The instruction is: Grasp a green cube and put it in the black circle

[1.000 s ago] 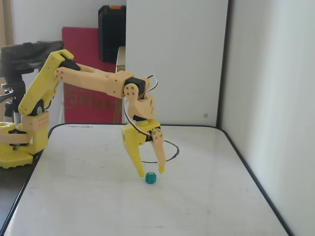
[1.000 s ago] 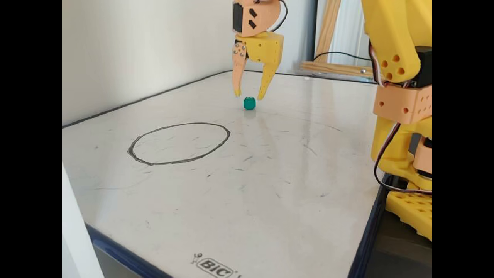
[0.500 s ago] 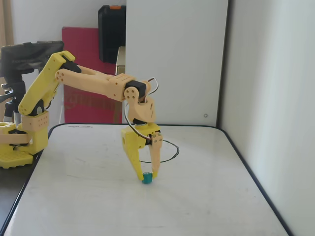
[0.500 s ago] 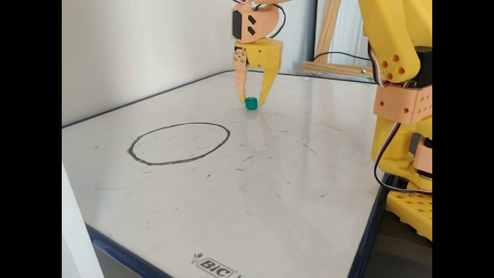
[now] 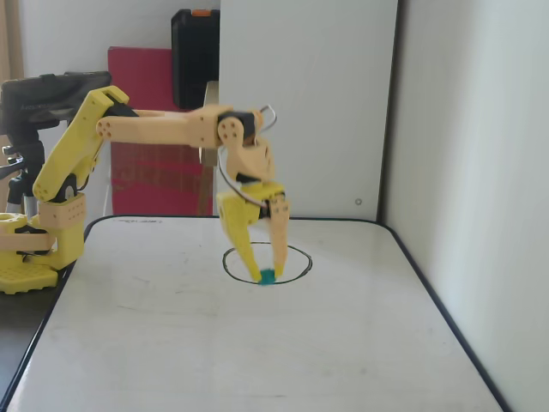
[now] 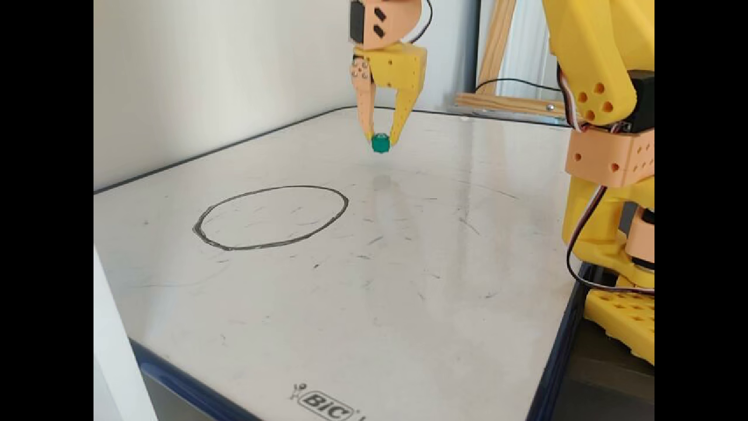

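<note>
Fingers [image 6: 381, 140] are pinching the cube [image 6: 380, 143] between their tips, hovering over the scuffed white counter [image 6: 409, 280] against pale walls

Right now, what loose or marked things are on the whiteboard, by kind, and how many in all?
Green cube: 1, held in the gripper above the board, not on it
Black circle: 1, drawn on the whiteboard, nothing inside it
Total: 2
</note>
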